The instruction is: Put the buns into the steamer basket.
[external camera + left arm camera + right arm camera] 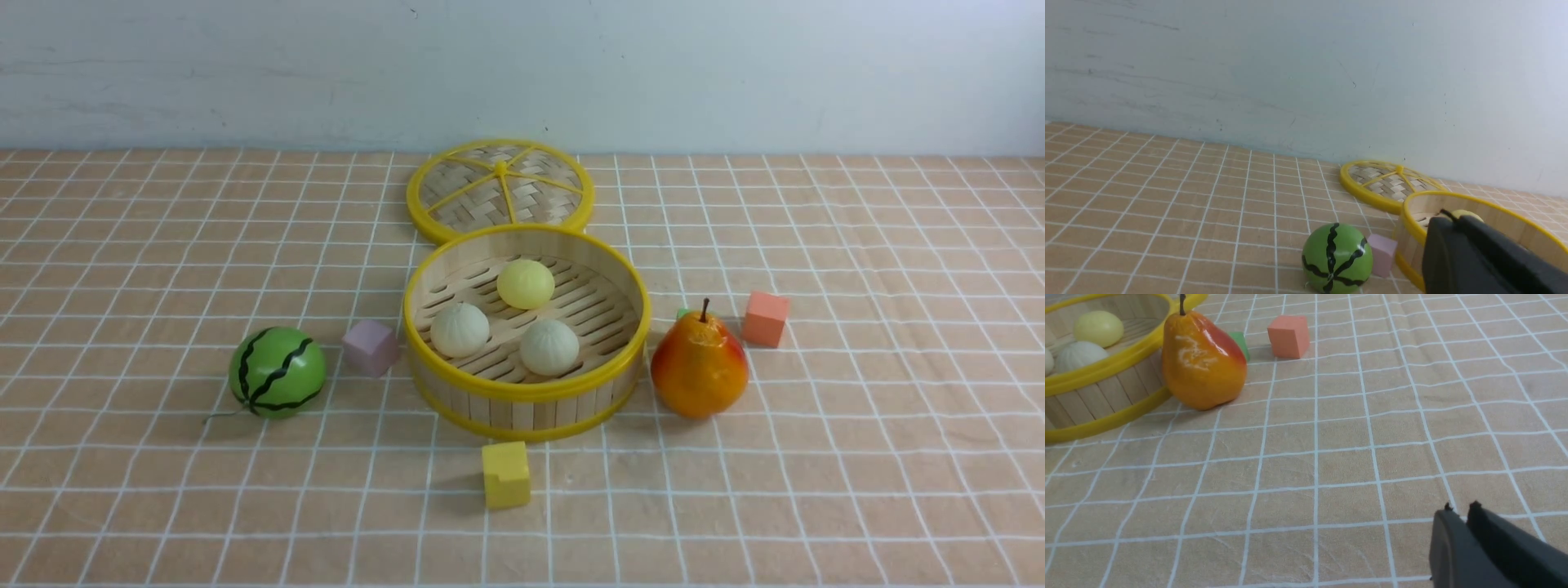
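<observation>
The steamer basket (527,390) stands at the middle of the table. Three buns lie inside it: a pale yellow bun (526,283) at the back, an off-white bun (460,329) at the front left and an off-white bun (549,346) at the front right. Neither arm shows in the front view. My left gripper (1453,218) is shut and empty, left of the basket (1412,228), and hides most of the yellow bun (1466,213). My right gripper (1459,508) is slightly open and empty over bare cloth, right of the basket (1098,367).
The woven lid (500,189) lies flat behind the basket. A green watermelon ball (277,372) and a purple cube (370,346) sit to its left. An orange-red pear (699,366), a small green block (682,313) and an orange cube (765,318) are to its right. A yellow cube (505,474) is in front.
</observation>
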You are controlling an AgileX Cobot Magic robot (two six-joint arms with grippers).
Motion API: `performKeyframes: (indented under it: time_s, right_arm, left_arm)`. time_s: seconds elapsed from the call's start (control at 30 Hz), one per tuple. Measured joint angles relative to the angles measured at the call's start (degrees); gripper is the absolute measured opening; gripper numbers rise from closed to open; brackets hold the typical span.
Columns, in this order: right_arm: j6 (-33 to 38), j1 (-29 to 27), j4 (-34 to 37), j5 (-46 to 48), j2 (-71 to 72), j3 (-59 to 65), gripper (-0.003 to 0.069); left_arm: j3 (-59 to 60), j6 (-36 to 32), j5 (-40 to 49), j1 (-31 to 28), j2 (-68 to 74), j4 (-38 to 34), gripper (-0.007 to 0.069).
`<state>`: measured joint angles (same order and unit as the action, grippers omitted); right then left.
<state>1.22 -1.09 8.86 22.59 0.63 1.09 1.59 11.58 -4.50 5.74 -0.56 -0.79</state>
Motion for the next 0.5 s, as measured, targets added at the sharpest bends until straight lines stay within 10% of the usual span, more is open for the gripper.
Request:
performKeyframes:
  time_s: [0.5]
  right_arm:
    - [0.00,0.00,0.00,0.04,0.00,0.00,0.0082]
  left_arm:
    - [0.20,1.71,26.39,0.34,0.00,-4.06,-0.0013]
